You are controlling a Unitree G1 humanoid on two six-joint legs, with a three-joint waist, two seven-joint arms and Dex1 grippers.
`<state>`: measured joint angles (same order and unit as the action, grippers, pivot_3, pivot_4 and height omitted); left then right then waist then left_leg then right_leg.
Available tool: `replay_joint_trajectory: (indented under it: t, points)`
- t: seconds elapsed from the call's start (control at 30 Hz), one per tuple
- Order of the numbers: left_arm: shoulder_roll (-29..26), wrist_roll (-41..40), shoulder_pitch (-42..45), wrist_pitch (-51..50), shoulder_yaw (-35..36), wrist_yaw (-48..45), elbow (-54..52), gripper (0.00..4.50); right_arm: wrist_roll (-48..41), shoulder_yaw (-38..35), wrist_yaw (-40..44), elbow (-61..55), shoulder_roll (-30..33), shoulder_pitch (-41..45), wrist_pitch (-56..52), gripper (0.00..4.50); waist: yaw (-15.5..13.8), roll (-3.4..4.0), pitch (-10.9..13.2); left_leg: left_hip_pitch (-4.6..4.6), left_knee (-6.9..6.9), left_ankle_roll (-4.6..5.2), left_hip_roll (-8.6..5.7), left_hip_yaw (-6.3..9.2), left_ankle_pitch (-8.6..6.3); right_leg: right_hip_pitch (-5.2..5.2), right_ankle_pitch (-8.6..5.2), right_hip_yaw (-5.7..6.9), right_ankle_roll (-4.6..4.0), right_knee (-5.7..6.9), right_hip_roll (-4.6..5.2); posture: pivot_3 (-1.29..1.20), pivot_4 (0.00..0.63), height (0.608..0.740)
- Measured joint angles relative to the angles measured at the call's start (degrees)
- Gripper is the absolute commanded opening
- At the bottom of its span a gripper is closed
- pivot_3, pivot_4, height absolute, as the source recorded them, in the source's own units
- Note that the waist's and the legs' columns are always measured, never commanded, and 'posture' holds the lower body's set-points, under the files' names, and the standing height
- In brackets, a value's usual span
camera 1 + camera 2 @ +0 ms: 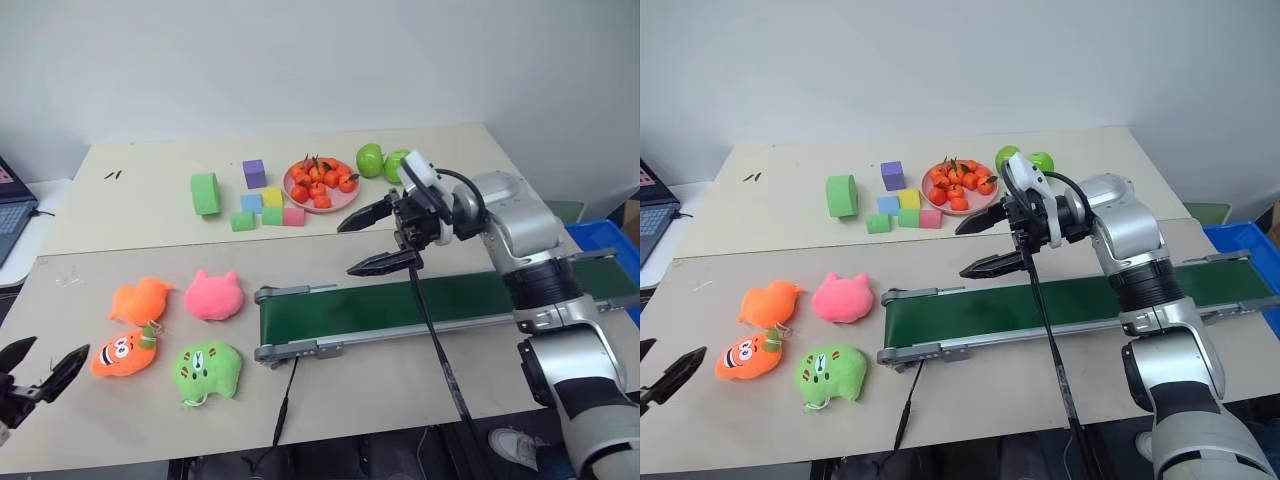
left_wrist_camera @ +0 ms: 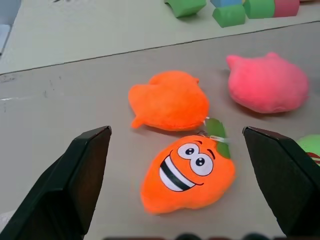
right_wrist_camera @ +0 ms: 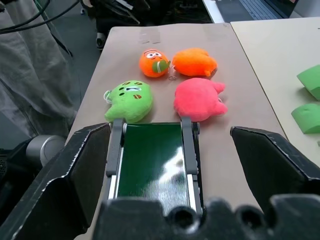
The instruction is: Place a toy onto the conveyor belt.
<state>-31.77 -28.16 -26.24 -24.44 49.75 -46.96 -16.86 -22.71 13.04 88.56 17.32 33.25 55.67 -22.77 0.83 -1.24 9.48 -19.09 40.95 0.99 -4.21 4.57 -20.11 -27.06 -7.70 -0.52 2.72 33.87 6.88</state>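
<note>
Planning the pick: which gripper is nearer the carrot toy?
Left. The left gripper hangs open just beside the carrot toy, not touching; the right gripper is open above the conveyor belt, far across the table.

The toy (image 2: 187, 175) is a small orange carrot-like plush with white eyes, a striped grinning mouth and a green leaf tip (image 2: 218, 134). It lies flat on the desk (image 1: 400, 380), face up, well to the left of the conveyor belt's (image 1: 400, 305) near roller end and not on the belt. The conveyor belt is a long, narrow dark green band in a silver metal frame, running across the desk from beside the plush group off to the right; its surface is bare.
</note>
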Motion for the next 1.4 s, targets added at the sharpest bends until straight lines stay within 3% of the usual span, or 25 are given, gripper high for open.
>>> replay_joint_trajectory:
  t: [0.27, 0.5, 0.63, 0.67, 0.83, 1.0, 1.17, 1.3, 1.4]
  points:
    - [2.8, 8.3, 5.0, 11.3, -11.5, 3.9, 14.0, 4.49, -0.1, -2.7, -1.4, -4.2, 5.2, -0.7, -2.8, 4.5, 0.3, -0.02, 0.0, 0.06, -0.03, -0.14, 0.24, -0.05, 0.07, -0.01, 0.12, -0.07, -0.19, 0.02, -0.36, 0.0, 0.15, 0.74]
    - [2.4, 10.9, 10.8, 16.1, -16.8, 5.9, 24.7, 4.49, -0.7, -3.3, -2.9, -7.9, 7.6, -2.8, -5.6, 4.5, 0.0, 0.0, 0.0, 0.08, -0.01, -0.13, 0.22, -0.06, 0.07, -0.02, 0.12, -0.09, -0.19, 0.01, -0.31, 0.0, 0.15, 0.74]
    - [1.9, 11.0, 12.2, 16.7, -17.9, 6.7, 26.7, 3.5, -1.0, -4.5, -3.9, -9.5, 8.7, -3.1, -6.6, 4.5, 0.0, 0.01, 0.0, 0.11, -0.03, -0.14, 0.23, -0.06, 0.07, -0.02, 0.12, -0.1, -0.19, 0.01, -0.32, 0.0, 0.15, 0.74]
    - [1.8, 10.9, 12.5, 16.8, -18.2, 6.7, 27.0, 3.04, -1.0, -4.6, -4.1, -9.9, 9.1, -3.4, -6.8, 4.5, 0.0, 0.02, 0.0, 0.11, -0.02, -0.14, 0.23, -0.07, 0.07, -0.01, 0.12, -0.1, -0.19, 0.02, -0.31, 0.0, 0.15, 0.74]
    - [1.3, 10.4, 13.6, 17.0, -18.5, 6.8, 27.8, 1.54, -1.1, -4.7, -4.9, -10.6, 9.2, -4.5, -7.3, 4.5, 0.0, 0.05, -0.1, 0.19, -0.03, -0.13, 0.23, -0.1, 0.07, 0.02, 0.12, -0.13, -0.19, 0.05, -0.32, 0.0, 0.15, 0.74]
    - [1.0, 9.6, 12.6, 15.7, -18.5, 7.1, 26.0, 1.54, -1.1, -4.7, -5.0, -10.6, 9.2, -4.6, -7.3, 4.5, 0.0, 0.06, -0.1, 0.2, -0.04, -0.13, 0.23, -0.11, 0.07, 0.02, 0.12, -0.13, -0.19, 0.04, -0.32, 0.0, 0.15, 0.74]
    - [-2.5, 6.9, 6.8, 8.2, -19.1, 4.6, 16.5, 1.54, -1.0, -4.7, -4.8, -10.4, 9.2, -4.6, -7.3, 4.5, 0.1, 0.05, -0.1, 0.13, -0.04, -0.07, 0.25, -0.13, 0.03, 0.0, 0.12, -0.14, -0.18, 0.05, -0.33, 0.0, 0.15, 0.74]
    - [-7.2, -0.6, 3.5, 0.0, -17.6, 0.1, 5.5, 1.54, -1.0, -4.6, -4.6, -10.0, 9.1, -4.6, -7.3, 4.5, 0.1, 0.01, 0.0, 0.06, -0.04, -0.04, 0.29, -0.12, 0.01, -0.02, 0.12, -0.1, -0.18, -0.01, -0.35, 0.0, 0.15, 0.74]
    - [-12.7, -5.7, 7.4, -5.9, -13.6, 0.0, 0.6, 1.54, -1.0, -4.4, -4.2, -9.9, 8.8, -4.6, -7.3, 4.5, -0.3, 0.01, 0.0, 0.05, -0.04, -0.09, 0.28, -0.03, 0.04, -0.01, 0.12, -0.02, -0.19, -0.1, -0.36, 0.0, 0.15, 0.74]
